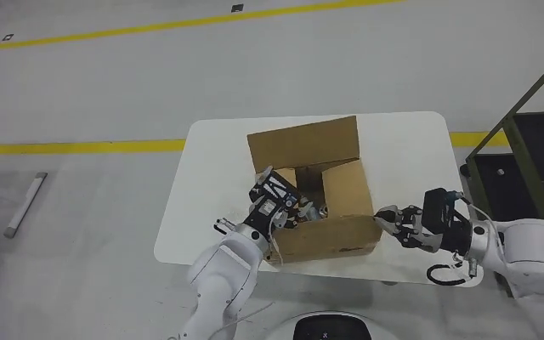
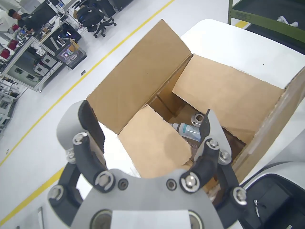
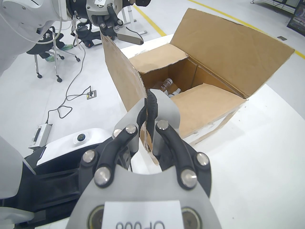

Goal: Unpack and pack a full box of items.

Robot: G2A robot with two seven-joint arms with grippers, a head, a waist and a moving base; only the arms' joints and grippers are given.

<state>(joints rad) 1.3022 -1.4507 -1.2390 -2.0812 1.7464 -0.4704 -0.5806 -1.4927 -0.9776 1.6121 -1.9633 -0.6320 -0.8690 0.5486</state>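
Observation:
An open cardboard box point(image 1: 314, 144) stands mid-table with its far flap point(image 3: 226, 48) raised. My right gripper point(image 3: 149, 106) is shut on the side edge of the upright near flap point(image 3: 119, 72), at the box's near right corner point(image 1: 382, 217). Over the near left corner my left gripper point(image 1: 276, 200) hangs open, one finger outside the box and one above the inside, with a short side flap point(image 2: 155, 144) between them. Down in the box lie a clear bottle point(image 2: 189, 131), a metal fitting point(image 2: 197, 119) and more bottles point(image 3: 166, 84).
The white table point(image 1: 212, 170) has bare surface left of, right of and behind the box. A dark green rack point(image 1: 518, 161) stands close off the table's right edge. Yellow floor lines run behind the table.

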